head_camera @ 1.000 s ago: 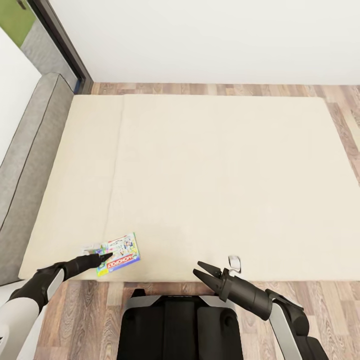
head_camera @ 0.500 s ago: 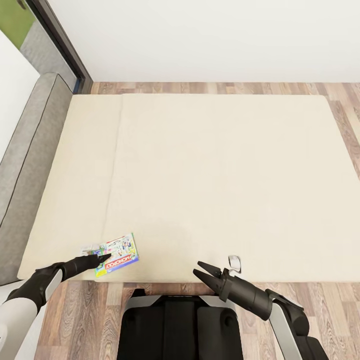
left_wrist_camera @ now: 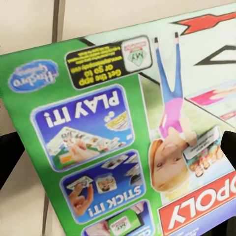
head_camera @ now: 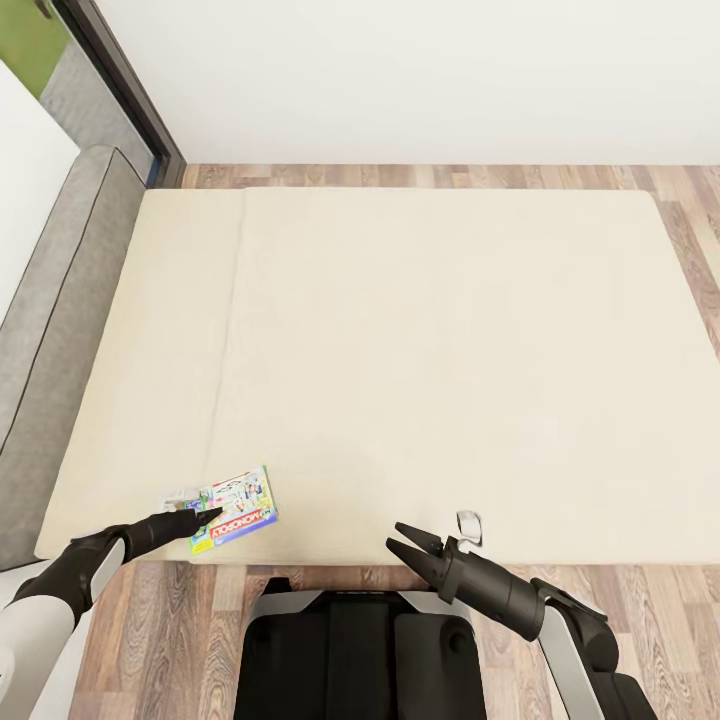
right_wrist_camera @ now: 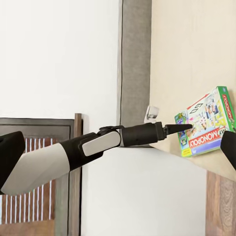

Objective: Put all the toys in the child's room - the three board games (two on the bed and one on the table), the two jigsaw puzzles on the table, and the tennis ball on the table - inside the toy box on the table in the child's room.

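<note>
One of the board games, the green "Monopoly" box point(head_camera: 238, 507), lies flat on the cream bed point(head_camera: 430, 350) near its front left corner. My left gripper point(head_camera: 209, 516) is open at the box's near edge, fingertips over it. In the left wrist view the box point(left_wrist_camera: 123, 137) lies close up, with a dark finger point(left_wrist_camera: 7, 157) at either side of the picture. The right wrist view shows the left gripper point(right_wrist_camera: 183, 128) reaching onto the box point(right_wrist_camera: 206, 123). My right gripper point(head_camera: 410, 541) hangs open and empty over the bed's front edge.
A grey padded headboard point(head_camera: 50, 330) runs along the bed's left side, with a dark door frame point(head_camera: 120, 80) behind it. Small white tabs sit on the wrists of my two grippers. Wood-plank floor point(head_camera: 640, 600) surrounds the bed; my base point(head_camera: 360, 650) is against it.
The whole picture has shifted very slightly. Both grippers and the Monopoly box keep the same places relative to the bed.
</note>
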Tool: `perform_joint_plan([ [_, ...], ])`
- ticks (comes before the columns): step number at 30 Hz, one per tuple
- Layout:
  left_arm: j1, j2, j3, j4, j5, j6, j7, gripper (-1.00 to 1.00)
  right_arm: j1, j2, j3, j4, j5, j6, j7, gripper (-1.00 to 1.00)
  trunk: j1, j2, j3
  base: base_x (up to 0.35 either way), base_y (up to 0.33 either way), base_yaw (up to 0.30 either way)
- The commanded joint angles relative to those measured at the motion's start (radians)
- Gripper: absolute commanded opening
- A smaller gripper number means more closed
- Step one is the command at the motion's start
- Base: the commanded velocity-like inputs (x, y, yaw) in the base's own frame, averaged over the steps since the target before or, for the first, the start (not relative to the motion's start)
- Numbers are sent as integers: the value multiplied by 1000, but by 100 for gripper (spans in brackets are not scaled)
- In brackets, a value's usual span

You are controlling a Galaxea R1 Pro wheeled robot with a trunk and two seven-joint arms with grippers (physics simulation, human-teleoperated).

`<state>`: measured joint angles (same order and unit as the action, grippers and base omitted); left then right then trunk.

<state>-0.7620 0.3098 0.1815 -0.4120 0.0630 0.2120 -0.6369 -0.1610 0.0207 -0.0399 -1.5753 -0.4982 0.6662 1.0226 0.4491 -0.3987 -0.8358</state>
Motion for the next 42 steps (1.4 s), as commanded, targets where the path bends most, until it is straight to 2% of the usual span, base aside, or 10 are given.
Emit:
perform_joint_plan([
  [1,0,-24,3,-1,21,9,-7,100,0,1,-1,0,-3,7,2,100,1,-1,-1,0,0,0],
  [42,0,-24,3,-1,21,9,-9,100,0,1,-1,0,-2,6,1,100,1,-1,-1,0,-17,0],
])
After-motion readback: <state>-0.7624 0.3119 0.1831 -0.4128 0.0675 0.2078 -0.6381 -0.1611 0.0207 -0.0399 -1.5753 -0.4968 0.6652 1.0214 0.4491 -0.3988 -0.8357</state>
